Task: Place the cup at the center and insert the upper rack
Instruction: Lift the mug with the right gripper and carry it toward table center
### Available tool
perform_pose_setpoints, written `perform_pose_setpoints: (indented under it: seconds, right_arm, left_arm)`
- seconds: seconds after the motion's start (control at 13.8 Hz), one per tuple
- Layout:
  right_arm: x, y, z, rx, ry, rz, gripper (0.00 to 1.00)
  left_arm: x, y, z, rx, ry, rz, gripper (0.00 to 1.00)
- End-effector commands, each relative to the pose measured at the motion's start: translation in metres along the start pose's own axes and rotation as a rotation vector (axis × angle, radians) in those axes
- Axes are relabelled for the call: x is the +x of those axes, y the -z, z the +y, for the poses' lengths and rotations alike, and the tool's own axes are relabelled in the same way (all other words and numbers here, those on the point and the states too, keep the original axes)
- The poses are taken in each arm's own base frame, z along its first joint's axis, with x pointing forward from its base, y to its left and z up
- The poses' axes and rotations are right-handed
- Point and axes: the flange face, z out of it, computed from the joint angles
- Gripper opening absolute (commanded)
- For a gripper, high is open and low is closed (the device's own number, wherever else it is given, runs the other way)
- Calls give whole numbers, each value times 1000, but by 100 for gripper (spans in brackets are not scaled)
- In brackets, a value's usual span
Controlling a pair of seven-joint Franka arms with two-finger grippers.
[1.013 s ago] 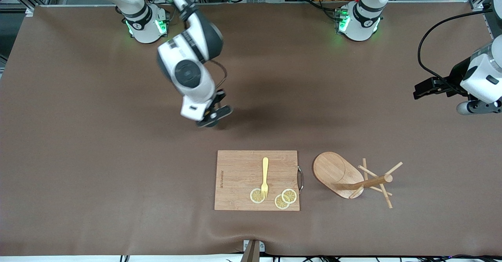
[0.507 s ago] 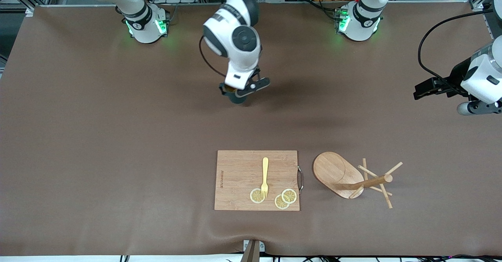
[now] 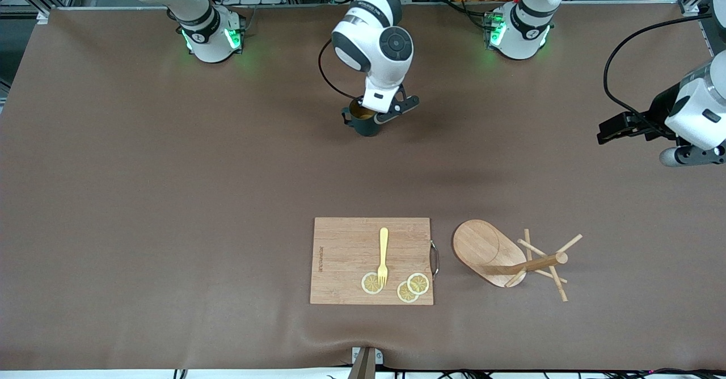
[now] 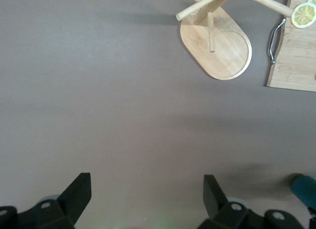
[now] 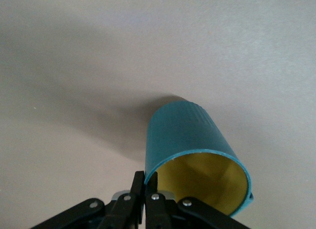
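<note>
A: So, you are carrying the cup [image 3: 363,122] in the right gripper [image 3: 379,116], which is pinching the rim wall with one finger inside and one outside. That is why the cup is hanging upright, mouth up.

B: Where is it sitting relative to everything else?

A: It is hanging over the bare counter [image 3: 170,197] between the two bases, well apart from the cutting board [image 3: 346,260] with the fork [image 3: 383,256] and lemon slices [image 3: 408,288]. Whether the cup is touching down yet, I cannot tell.

B: And the upper rack [image 3: 510,257]?

A: You are leaving it beside the board, toward the left arm's end, standing upright with its oval base flat on the counter and pegs up in the air. I'd judge it needs no standing up.

B: The left gripper [image 4: 148,197]?

A: It is waiting above that end of the counter, fingers spread wide, holding nothing, probably so you are keeping the middle free for setting down the cup.
</note>
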Motion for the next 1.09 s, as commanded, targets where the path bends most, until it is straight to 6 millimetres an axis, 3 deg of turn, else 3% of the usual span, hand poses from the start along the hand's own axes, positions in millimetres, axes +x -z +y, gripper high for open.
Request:
perform_pose_setpoints:
  seconds: [0.0, 0.36, 0.58, 0.72, 1.01]
  right_arm:
    - [7, -3, -12, 8, -8, -4, 0]
    - [6, -5, -15, 44, -29, -25, 2]
    - [9, -3, -11, 49, -33, -21, 39]
    - [11, 0, -9, 52, -38, -17, 58]
    - [29, 30, 16, 119, -88, 0, 74]
  left_arm:
    - [0, 5, 10, 2, 7, 9, 100]
    - [-1, 7, 13, -1, 53, 13, 100]
    - [-1, 15, 14, -3, 54, 28, 100]
    - [-1, 16, 15, -6, 69, 30, 100]
    - [-7, 19, 33, -3, 124, 35, 100]
